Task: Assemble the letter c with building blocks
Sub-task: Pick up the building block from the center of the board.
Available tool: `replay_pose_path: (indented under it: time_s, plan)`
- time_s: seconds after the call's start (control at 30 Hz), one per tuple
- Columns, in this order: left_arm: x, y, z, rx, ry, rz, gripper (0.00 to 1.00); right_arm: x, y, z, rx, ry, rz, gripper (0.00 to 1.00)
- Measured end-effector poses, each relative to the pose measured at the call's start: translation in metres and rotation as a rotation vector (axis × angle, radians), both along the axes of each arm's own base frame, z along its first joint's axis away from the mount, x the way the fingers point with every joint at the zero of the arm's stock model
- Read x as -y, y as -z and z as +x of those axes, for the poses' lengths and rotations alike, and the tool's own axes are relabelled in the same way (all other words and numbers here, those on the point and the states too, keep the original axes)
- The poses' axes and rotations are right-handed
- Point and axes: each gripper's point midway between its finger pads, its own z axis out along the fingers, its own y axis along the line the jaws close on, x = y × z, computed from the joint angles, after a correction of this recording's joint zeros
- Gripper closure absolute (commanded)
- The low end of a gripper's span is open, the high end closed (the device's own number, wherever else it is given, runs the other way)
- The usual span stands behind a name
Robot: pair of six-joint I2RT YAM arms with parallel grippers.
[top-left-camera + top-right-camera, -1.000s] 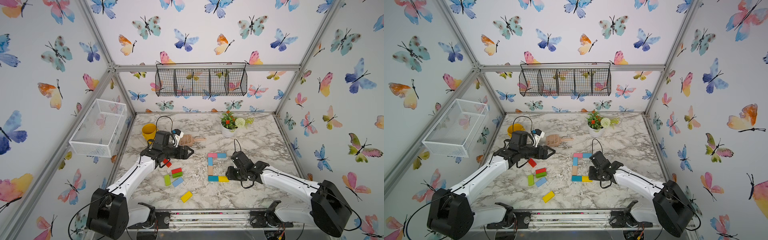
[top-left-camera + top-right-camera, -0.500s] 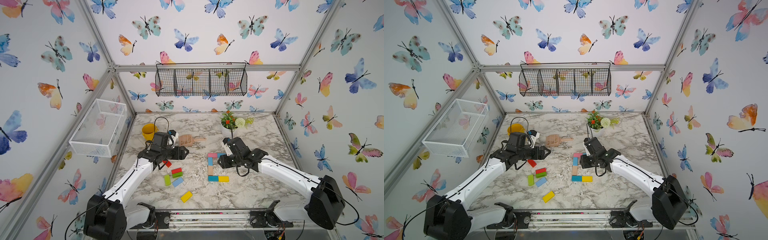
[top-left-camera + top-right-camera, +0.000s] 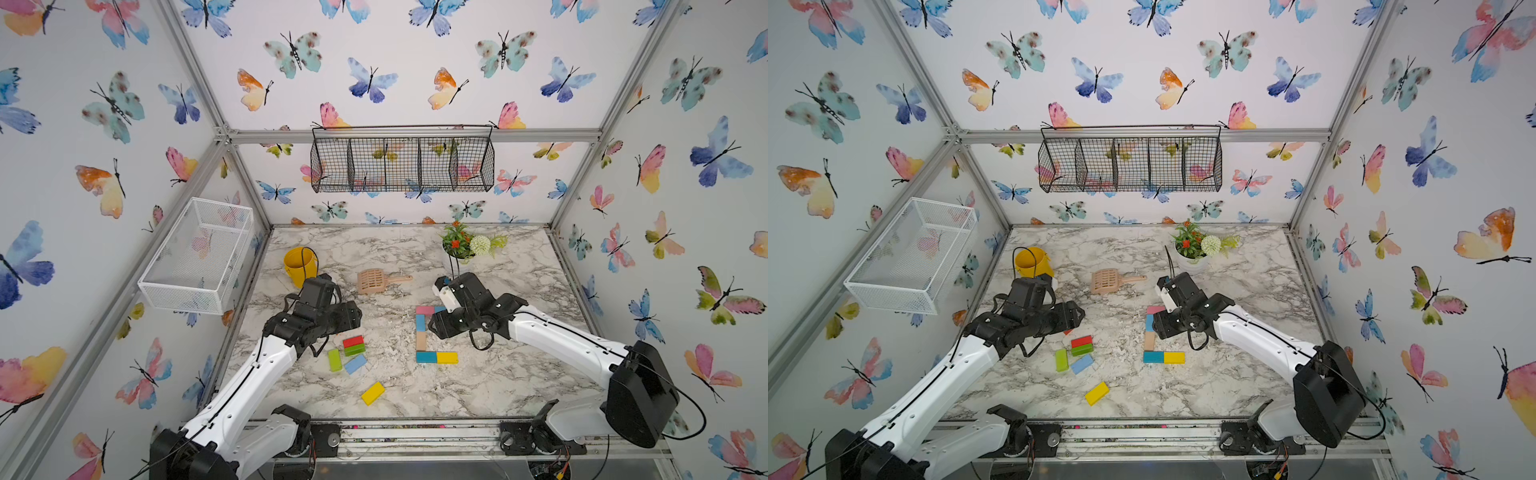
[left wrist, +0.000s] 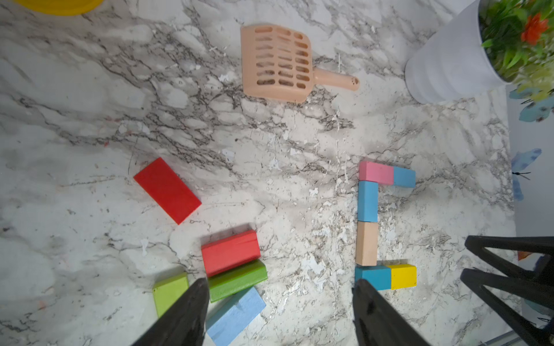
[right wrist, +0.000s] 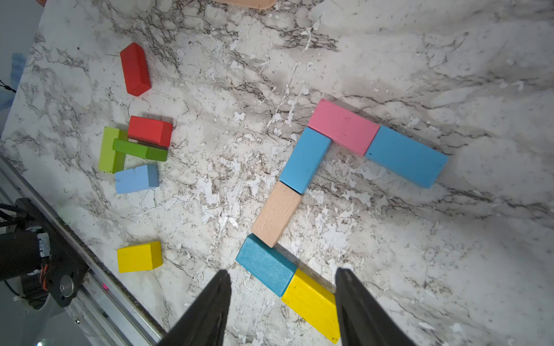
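Six painted flat wooden blocks (image 3: 421, 340) touch end-to-end, spelling C on the marble worktop (image 3: 498, 386); spares (image 3: 353, 347) lie at nine o'clock. Left gripper (image 4: 278, 302) and right gripper (image 5: 283, 274) are spread and empty, the letter seemingly finished.

Twelve building blocks (image 5: 275, 212) sit on the desk (image 3: 519, 270): six joined, six loose. One scoop (image 3: 374, 281), one bucket (image 3: 299, 266), one plant (image 3: 461, 245), two baskets (image 3: 401, 164).

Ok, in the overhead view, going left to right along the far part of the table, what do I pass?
In a top view: yellow bucket → tan slotted scoop → potted plant.
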Motion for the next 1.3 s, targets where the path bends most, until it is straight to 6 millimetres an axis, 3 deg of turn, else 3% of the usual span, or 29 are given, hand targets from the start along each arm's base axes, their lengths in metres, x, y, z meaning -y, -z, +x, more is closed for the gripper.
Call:
replay_pose_path:
  time_s: [0.27, 0.47, 0.7, 0.9, 1.3]
  plan:
    - [-0.001, 0.031, -0.021, -0.127, -0.024, 0.102, 0.11, -0.002, 0.004, -0.002, -0.001, -0.012, 0.017, 0.29]
    - [-0.011, 0.047, -0.027, -0.189, -0.057, 0.159, 0.11, 0.004, 0.012, -0.009, -0.01, -0.012, 0.015, 0.26]
    - [-0.017, 0.082, -0.039, -0.301, -0.059, 0.221, 0.16, 0.003, 0.006, -0.01, 0.003, -0.013, 0.033, 0.26]
    - [-0.011, 0.086, -0.037, -0.296, -0.047, 0.207, 0.18, 0.004, 0.006, -0.012, 0.003, -0.013, 0.043, 0.26]
    - [0.0, 0.106, -0.038, -0.344, -0.006, 0.229, 0.1, 0.007, 0.009, -0.016, -0.002, -0.005, 0.048, 0.25]
